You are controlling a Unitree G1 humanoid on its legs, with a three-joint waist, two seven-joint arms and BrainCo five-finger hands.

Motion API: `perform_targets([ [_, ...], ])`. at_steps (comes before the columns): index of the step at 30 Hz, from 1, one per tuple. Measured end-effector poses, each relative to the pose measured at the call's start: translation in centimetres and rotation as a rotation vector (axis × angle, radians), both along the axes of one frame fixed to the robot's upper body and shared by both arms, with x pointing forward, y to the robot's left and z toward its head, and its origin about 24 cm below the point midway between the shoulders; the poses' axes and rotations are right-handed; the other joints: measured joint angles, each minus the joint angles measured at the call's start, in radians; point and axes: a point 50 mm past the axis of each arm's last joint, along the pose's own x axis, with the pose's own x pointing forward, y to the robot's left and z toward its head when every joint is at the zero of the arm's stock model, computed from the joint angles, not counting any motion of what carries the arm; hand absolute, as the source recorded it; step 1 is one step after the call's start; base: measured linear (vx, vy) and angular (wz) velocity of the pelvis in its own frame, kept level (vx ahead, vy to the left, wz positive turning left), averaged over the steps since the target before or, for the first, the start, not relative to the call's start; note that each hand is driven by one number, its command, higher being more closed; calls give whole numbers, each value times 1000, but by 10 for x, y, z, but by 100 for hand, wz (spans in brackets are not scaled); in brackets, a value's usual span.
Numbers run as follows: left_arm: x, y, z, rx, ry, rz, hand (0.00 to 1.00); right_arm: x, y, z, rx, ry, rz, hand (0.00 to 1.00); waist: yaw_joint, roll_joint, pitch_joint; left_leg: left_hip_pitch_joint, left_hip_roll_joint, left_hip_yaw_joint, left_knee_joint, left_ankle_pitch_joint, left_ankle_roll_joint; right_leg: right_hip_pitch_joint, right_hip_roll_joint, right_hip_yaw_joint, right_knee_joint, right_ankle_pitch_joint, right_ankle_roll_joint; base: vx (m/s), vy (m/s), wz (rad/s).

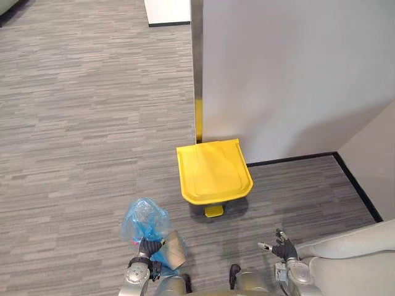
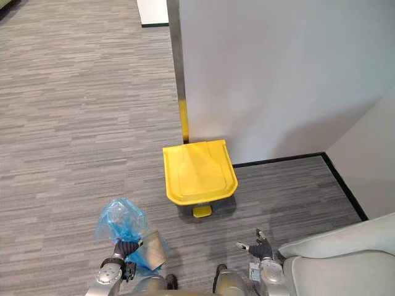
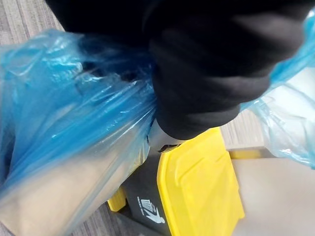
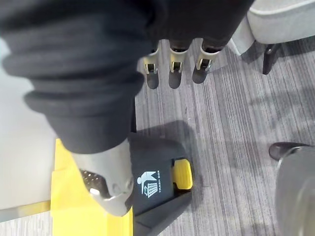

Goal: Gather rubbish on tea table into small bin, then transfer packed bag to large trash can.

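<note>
While left hand [image 1: 147,251] clenches neck of blue bag [image 1: 142,221], bag hangs low at robot's left. Right hand [image 1: 284,248] empty, fingers relaxed. Straight ahead, roughly midway between hands: large trash can [image 1: 213,171], yellow lid [image 2: 199,169] closed, pedal [image 1: 214,211] facing robot.

Head cams down, wrist cams close, sharing bin [image 1: 213,172].

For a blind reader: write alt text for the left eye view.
The left robot hand grips a blue bag above grey carpet, near a closed yellow-lidded bin by a white wall. The right robot hand hangs open.
</note>
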Motion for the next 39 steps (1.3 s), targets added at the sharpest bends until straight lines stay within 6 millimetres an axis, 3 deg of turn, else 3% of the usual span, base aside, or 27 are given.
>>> perform_targets([
  [1,0,1,0,3,1,1,100,0,0,0,1,1,0,0,0,1,7,29,-4,-1,16,-22,8,-70,-10,7,174,38,36,301,99,1],
  [2,0,4,0,14,7,0,100,-3,2,-2,7,11,-3,0,0,20,26,73,7,0,38,-47,11,-133,12,28,270,-6,26,326,94,-1],
  [3,1,3,1,15,6,-5,100,-3,3,-1,10,6,-3,0,1,21,28,97,20,0,55,-73,14,-154,39,27,245,-22,-1,417,86,6],
  [5,10,14,8,52,-22,-16,100,-1,6,1,22,-12,-10,0,-1,-2,42,147,22,-8,71,-112,18,-192,69,12,121,-9,-12,360,1,23],
  [6,24,15,15,62,-57,-27,100,0,4,2,25,-22,-30,0,-5,-14,53,173,20,-27,77,-136,13,-209,88,-19,-70,60,-29,380,-55,42],
  [7,31,14,18,61,-76,-30,100,1,3,2,25,-24,-37,0,-8,-25,61,177,15,-34,75,-139,8,-198,96,-34,-156,97,-26,453,-89,72],
  [8,40,13,23,62,-104,-32,100,0,-1,3,18,-21,-58,0,-15,-26,72,205,13,-54,70,-154,-20,-174,103,-25,-212,180,-40,308,-66,58],
  [9,44,8,24,48,-116,-36,100,1,-6,4,8,-24,-71,0,-18,-11,79,223,27,-64,65,-159,-30,-162,106,-35,-199,173,-43,377,-48,50],
  [10,47,4,28,39,-138,-45,100,4,-8,8,-3,-47,-83,0,-17,7,90,229,46,-53,71,-139,-63,-165,105,-39,-143,125,-66,444,-80,49],
  [11,50,1,29,39,-145,-60,100,1,-10,10,-5,-61,-99,0,-25,5,91,251,35,-54,69,-120,-73,-176,77,-42,-49,77,-98,438,-93,49],
  [14,48,-1,28,36,-142,-61,100,-8,-18,10,-9,-54,-147,0,-24,18,81,302,42,-71,90,-77,-87,-154,39,-78,88,-64,-127,364,-120,48],
  [16,49,-3,28,20,-147,-41,100,2,-17,14,4,-80,-160,0,-20,34,72,296,69,-52,77,-39,-120,-137,65,-89,44,-61,-137,333,-119,0],
  [18,49,-7,28,7,-150,-38,100,6,-11,14,38,-99,-175,0,-22,32,67,301,88,-31,50,-22,-137,-127,80,-99,17,-57,-144,208,-73,-1],
  [21,53,-10,30,-3,-161,-42,100,2,-7,10,73,-82,-200,0,-28,23,62,318,96,2,-6,-21,-138,-127,82,-107,-3,-47,-158,56,-20,5],
  [23,53,-9,30,1,-162,-40,100,-2,-3,6,94,-68,-216,0,-26,16,56,315,93,10,-27,-21,-138,-128,84,-106,-31,-23,-145,-20,11,-3],
  [28,31,-1,18,15,-98,-25,100,-3,10,2,129,-55,-211,0,-23,-4,23,276,83,28,-54,-22,-139,-169,95,-83,-85,37,-134,-61,-10,-11],
  [33,30,-1,17,16,-92,-26,100,17,26,9,138,-88,-94,0,-21,0,17,241,91,23,-54,-28,-146,-196,104,-85,-102,64,-132,-38,-69,0],
  [36,31,-2,18,10,-94,-39,100,40,45,19,157,-139,26,0,-21,7,16,204,107,6,-49,-55,-149,-221,115,-101,-117,89,-134,-93,-93,12],
  [37,33,-4,19,5,-98,-51,100,50,52,25,156,-169,76,0,-21,18,19,179,123,-4,-29,-76,-144,-225,118,-117,-125,101,-117,-113,-69,28],
  [39,34,-4,19,6,-100,-55,100,66,61,36,152,-221,154,0,-13,31,26,152,142,-5,-1,-113,-129,-235,129,-131,-131,120,-122,-127,-56,16],
])
